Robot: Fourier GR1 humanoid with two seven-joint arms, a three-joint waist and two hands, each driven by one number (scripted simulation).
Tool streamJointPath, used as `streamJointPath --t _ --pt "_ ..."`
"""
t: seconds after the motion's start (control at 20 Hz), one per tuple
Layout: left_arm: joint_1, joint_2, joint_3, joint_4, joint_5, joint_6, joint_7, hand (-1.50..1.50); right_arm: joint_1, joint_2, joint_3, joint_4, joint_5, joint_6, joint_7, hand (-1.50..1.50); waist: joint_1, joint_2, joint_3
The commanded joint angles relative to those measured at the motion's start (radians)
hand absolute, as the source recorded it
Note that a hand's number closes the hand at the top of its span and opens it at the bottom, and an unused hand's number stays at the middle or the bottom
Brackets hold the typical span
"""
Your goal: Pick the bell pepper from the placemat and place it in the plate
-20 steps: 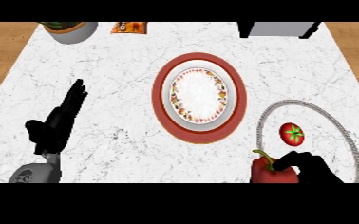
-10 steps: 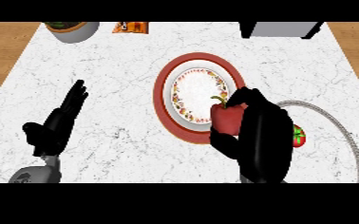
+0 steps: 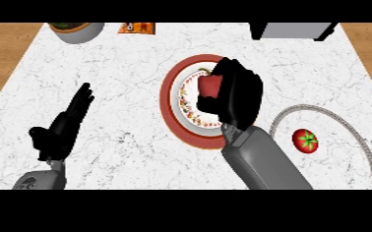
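Note:
My right hand [image 3: 236, 96] hovers over the white plate [image 3: 186, 109] with its patterned rim, fingers curled round the red bell pepper [image 3: 208, 86]. Only part of the pepper and its stem show between the fingers. The plate rests on a round red mat [image 3: 170, 120], and my forearm covers its right side. At the lower left my left hand [image 3: 64, 124] rests open on the counter, fingers pointing up. A grey-rimmed placemat [image 3: 327, 115] lies at the right edge.
A red tomato [image 3: 305, 140] lies on the placemat at the right. A grey bowl [image 3: 73, 31] stands at the back left, an orange packet [image 3: 138, 27] beside it, and a dark box-shaped appliance [image 3: 291, 30] at the back right.
My right hand has carried the bell pepper from the placement at the lower right up and left, over the plate. The left hand has not moved.

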Motion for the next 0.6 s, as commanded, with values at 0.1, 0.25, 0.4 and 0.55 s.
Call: streamJointPath --t 0.1,0.25,0.4,0.55 --pt "0.011 -0.011 -0.010 -0.025 -0.005 -0.003 -0.004 0.00 -0.071 0.003 -0.081 0.216 -0.057 -0.280 0.085 -1.50 0.009 0.002 0.000" --pt "-0.057 -0.023 -0.009 0.013 -0.026 0.032 0.049 0.00 -0.104 0.003 0.001 0.292 -0.105 -0.336 0.154 -1.50 0.002 0.001 0.000" --pt "-0.012 -0.009 0.007 0.000 -0.009 0.007 0.011 0.00 -0.163 0.003 -0.063 0.352 -0.175 -0.385 0.136 -1.50 0.010 0.001 0.000" --pt "-0.012 -0.021 0.002 0.031 -0.025 0.019 -0.010 0.00 -0.112 0.003 -0.064 0.325 -0.178 -0.539 0.083 -1.50 0.001 0.000 0.000"
